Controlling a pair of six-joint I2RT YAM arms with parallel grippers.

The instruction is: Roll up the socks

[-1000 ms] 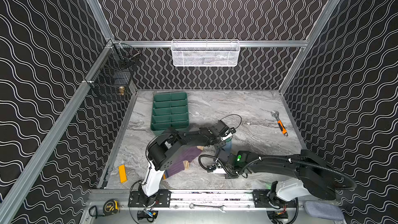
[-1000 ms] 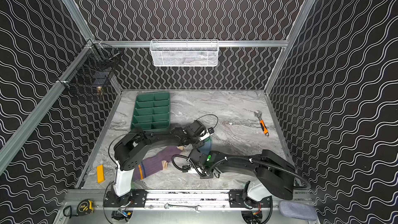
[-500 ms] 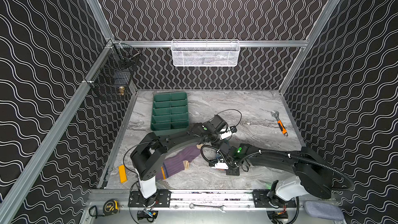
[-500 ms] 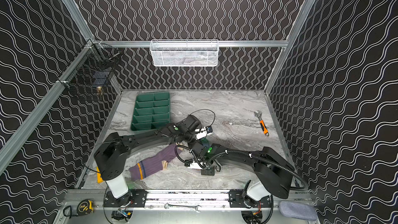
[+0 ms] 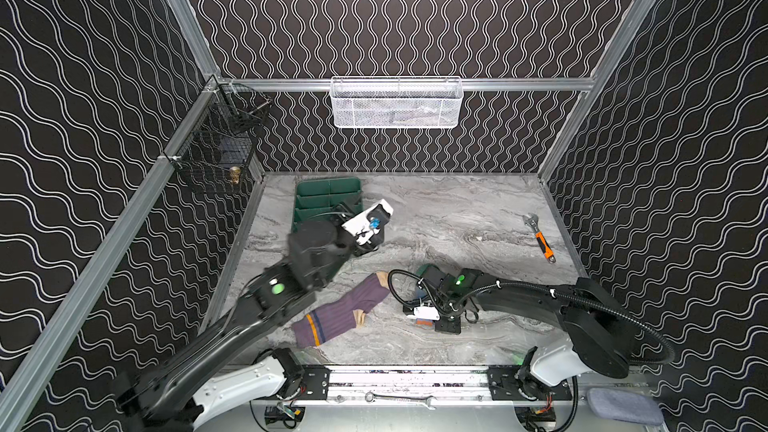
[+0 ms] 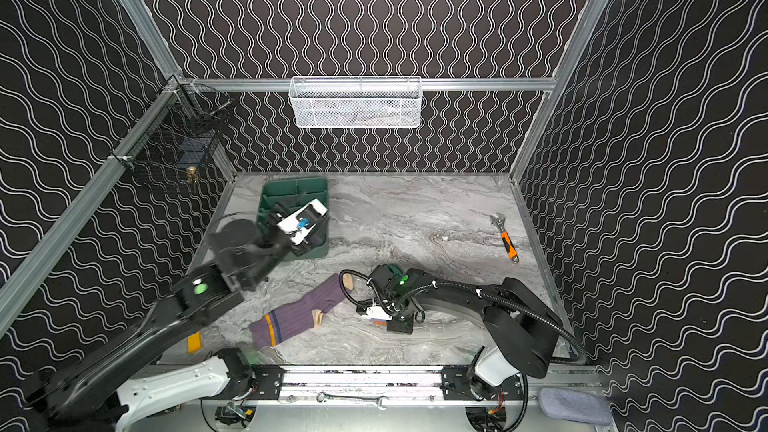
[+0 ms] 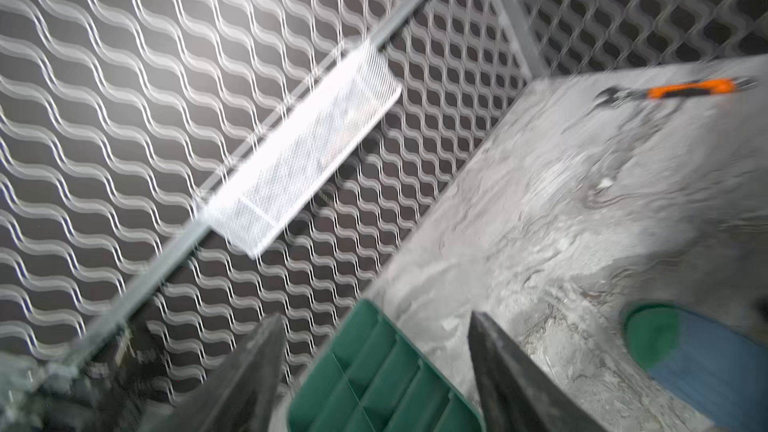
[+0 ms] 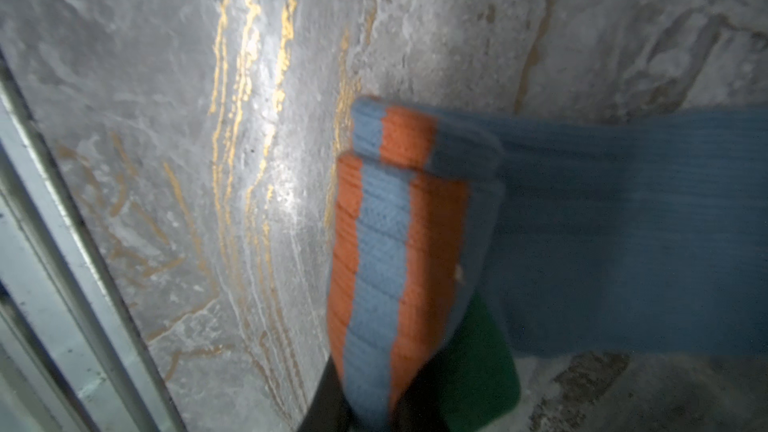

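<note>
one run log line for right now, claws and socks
left claw: open, empty, by green tray | right claw: shut on blue sock cuff | purple sock: flat on table, unrolled, not held

Orange-navy stripes on purple sock, orange on blue sock.

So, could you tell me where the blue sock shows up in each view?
Both top views: the blue sock lies right of centre, mostly hidden under the right arm.
Left wrist: lower right corner, green toe showing.
Right wrist: right half, striped cuff at centre.
Shared landmark: the marbled tabletop.
</note>
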